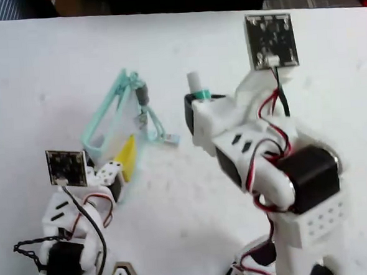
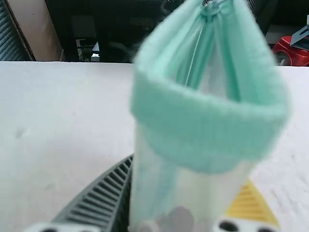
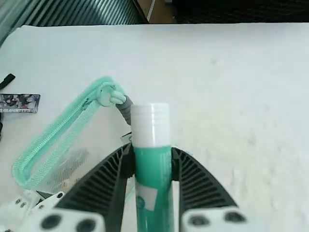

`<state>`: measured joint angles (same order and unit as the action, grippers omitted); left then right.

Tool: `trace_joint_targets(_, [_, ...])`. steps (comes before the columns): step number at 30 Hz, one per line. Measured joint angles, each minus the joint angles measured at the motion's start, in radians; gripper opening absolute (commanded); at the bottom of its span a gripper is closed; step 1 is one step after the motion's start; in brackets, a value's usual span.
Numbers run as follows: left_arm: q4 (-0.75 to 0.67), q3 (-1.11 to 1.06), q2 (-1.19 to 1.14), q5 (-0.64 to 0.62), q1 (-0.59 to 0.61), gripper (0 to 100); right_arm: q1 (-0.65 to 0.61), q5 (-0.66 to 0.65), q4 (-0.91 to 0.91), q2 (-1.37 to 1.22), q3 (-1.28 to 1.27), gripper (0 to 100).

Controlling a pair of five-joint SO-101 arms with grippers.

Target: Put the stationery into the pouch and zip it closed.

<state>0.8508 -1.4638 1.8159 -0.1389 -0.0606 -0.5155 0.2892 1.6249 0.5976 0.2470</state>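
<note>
At the pouch's near end, left tool (image 1: 119, 171) is clamped on the clear wall of the pouch (image 1: 117, 120). In the left wrist view the pouch (image 2: 207, 125) sits between that tool's dark ridged finger and yellow finger, left tool (image 2: 188, 181) closed on it. Pouch mouth is open: the mint rim forms a wide loop and the zipper tracks are spread apart, not zipped. Zipper pull (image 1: 145, 95) is at the pouch's far end, away from the left tool, with a grey cord hanging off it. Pouch rests on the white counter (image 1: 54, 58) and runs slantwise away from the left tool.

Right of the pouch in the high view, right tool (image 1: 200, 108) grips a glue stick (image 1: 197, 87): green body, white cap, cap end sticking out past the fingers. In the right wrist view the glue stick (image 3: 151, 164) is pinched between both black fingers, right tool (image 3: 152, 154) closed around its body. Stick is near the pouch (image 3: 58, 130) on the zipper pull (image 3: 110, 94) side, not touching it and outside the mouth. Can't tell what's inside the pouch through the clear wall.
</note>
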Motion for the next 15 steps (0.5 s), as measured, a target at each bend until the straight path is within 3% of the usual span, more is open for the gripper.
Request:
trace_joint_targets(9, [0.0, 0.0, 0.0, 0.0, 0.0, 24, -0.002, 0.0, -0.479, 0.341, -0.477, 1.5])
trace_joint_targets(15, [0.0, 0.0, 0.0, 0.0, 0.0, 27, -0.166, 0.0, -0.733, 0.417, -0.525, 1.5])
